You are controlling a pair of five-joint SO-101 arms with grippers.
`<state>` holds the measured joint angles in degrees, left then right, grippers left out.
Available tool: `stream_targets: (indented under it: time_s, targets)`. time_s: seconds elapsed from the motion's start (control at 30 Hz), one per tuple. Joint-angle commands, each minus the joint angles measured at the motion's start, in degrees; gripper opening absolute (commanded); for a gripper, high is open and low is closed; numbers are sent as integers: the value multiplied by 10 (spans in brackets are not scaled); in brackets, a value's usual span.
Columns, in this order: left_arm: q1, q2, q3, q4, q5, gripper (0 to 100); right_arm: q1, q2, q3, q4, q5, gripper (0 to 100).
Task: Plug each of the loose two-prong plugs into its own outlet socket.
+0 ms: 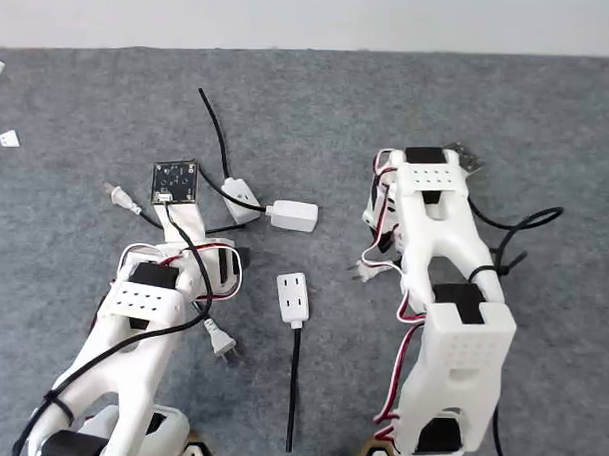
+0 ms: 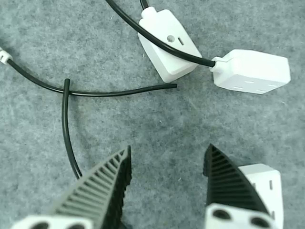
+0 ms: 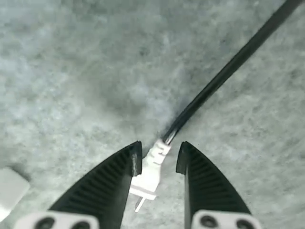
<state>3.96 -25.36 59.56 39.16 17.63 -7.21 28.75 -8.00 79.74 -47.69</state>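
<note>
A far-left plug lies loose on the grey table, well apart from any socket. The left gripper hangs partly open over bare table and holds nothing. Ahead of it lie two white outlet sockets, the angled socket and the end socket, just beside each other. A second plug rests beside the left arm, and a corded socket lies between the arms.

The right gripper is narrowly open, its jaws set on either side of a third plug. That plug lies flat on the table, its black cord running away from it. One jaw looks to be touching it, the other stands just clear.

The step in hand appears to be picking up this plug. Next the jaws need to close squarely on its body, lift it, then line up the prongs with a socket's slots.
</note>
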Motion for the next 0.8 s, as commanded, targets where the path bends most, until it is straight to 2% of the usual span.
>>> stream_targets:
  time_s: [0.0,0.53,0.7,0.77]
  targets:
    - [5,-3,-7,-2,-7,238,-9,-6,-37,10,-9,141]
    - [4,-3,-7,-2,-7,238,-9,55,-38,-23,-11,138]
    - [3,-3,-7,-2,-7,238,-7,60,-45,-23,-11,0]
    - [2,-3,-7,-2,-7,238,-7,60,-45,-19,-11,18]
